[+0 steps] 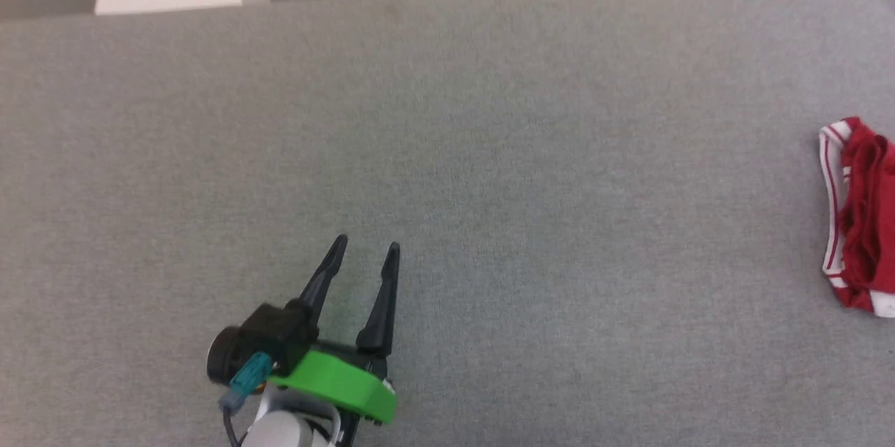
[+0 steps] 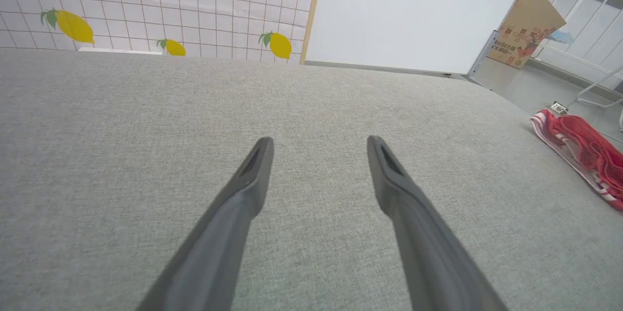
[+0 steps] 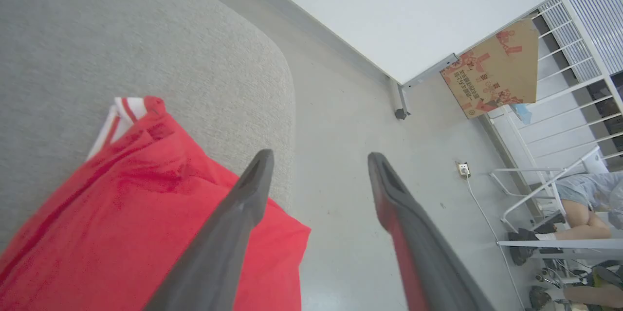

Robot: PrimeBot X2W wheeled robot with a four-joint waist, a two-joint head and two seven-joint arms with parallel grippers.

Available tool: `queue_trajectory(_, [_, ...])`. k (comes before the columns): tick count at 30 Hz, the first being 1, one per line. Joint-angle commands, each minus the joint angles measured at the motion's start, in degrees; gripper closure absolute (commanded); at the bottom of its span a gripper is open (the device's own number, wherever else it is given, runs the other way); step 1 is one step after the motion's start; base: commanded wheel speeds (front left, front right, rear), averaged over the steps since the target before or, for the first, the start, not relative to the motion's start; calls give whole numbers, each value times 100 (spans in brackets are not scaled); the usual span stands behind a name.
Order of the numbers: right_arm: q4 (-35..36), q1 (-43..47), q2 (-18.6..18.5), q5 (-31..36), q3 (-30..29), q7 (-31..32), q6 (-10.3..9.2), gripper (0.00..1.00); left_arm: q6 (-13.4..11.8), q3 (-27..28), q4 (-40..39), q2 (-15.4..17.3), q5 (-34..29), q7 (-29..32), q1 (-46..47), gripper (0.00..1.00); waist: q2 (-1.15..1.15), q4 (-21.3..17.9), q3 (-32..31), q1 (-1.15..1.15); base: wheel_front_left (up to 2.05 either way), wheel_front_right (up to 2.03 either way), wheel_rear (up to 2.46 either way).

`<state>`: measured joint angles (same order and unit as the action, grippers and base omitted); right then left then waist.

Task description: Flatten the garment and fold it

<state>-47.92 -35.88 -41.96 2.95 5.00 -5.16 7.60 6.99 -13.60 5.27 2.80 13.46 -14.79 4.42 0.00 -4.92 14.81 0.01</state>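
Closest up: right gripper point(image 3: 320, 155), spread wide and holding nothing, over the garment point(image 3: 146, 179). Lies bunched up at the right edge of the gray padded table point(image 1: 489, 118), with one red corner poking out over the floor point(image 3: 340, 106). Looks soft, light and floppy (will likely sag and slip if pinched in the middle). Best to take hold at the striped trim point(image 3: 121, 111) or at a corner, one for each gripper. Further off, left gripper point(image 1: 368, 243) wide open too, over bare gray, well apart from the cloth.
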Motion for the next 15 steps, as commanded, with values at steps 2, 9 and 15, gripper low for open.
queue_trajectory(2, [245, -107, 268, -144, -4, -217, -11, 0, -34, 101, 19, 8, 29, -21, -157, 0, 0, 74, -575, -1, 0, 0, 0])
queue_trajectory(9, [1221, 280, 1021, -778, -166, -675, -11, 0, -171, 403, 26, 8, 7, -21, -459, 0, 0, 237, -1200, -1, 0, 0, 0])
queue_trajectory(15, [2503, 1291, 1842, -1086, -458, -841, -11, 0, -313, 548, 26, 8, -89, -21, -683, 0, 0, 361, -1507, -1, 0, 0, 0])
